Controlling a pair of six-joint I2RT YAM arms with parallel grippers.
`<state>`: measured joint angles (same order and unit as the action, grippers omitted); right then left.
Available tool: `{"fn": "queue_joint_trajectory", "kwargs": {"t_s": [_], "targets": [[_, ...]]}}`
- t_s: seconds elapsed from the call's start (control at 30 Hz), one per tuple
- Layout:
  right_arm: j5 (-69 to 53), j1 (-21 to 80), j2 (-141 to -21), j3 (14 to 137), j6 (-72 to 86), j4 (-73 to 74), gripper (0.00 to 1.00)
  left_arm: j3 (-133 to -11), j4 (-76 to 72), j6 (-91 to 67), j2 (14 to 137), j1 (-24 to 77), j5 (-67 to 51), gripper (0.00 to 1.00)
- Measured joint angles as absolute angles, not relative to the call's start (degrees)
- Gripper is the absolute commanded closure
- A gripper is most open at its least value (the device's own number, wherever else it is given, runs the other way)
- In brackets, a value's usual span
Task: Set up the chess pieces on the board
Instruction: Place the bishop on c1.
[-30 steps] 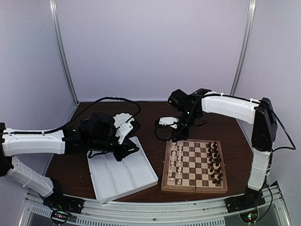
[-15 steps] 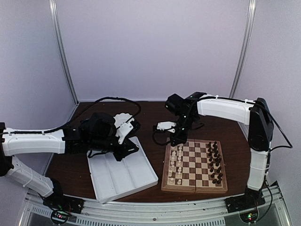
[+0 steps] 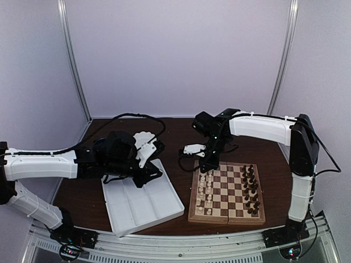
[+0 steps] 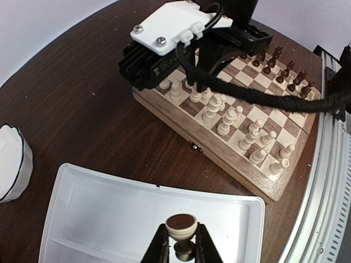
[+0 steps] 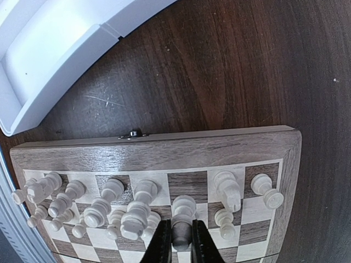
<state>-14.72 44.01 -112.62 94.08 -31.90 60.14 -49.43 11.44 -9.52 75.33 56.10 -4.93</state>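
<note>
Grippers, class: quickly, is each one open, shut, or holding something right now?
Left gripper: shut on a cream piece, above the white tray.
Right gripper: shut on a cream chessman, at the board.

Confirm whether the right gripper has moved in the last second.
Yes. In the top view the right gripper has shifted down the picture, closer to the far left corner of the board.

A white divided tray [image 3: 143,204] lay on a dark brown wooden table [image 3: 178,129]; behind the tray rose a pale wall [image 3: 175,55], flanked by slim metal poles [image 3: 73,60]; nearer than the tray ran a ribbed metal rail [image 3: 164,246].
</note>
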Motion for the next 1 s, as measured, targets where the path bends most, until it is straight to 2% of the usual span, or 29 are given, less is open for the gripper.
{"fn": "queue_joint_trajectory", "kwargs": {"t_s": [0.57, 1.0], "targets": [[-14.96, 44.01, -113.62, 92.99, -32.42, 59.66, 0.88, -49.43, 11.44, -9.54, 75.85, 56.10, -4.95, 0.93], [-14.94, 44.01, -114.39, 92.99, -32.62, 59.07, 0.84, -49.43, 11.38, -9.54, 76.44, 56.10, -5.02, 0.93]]}}
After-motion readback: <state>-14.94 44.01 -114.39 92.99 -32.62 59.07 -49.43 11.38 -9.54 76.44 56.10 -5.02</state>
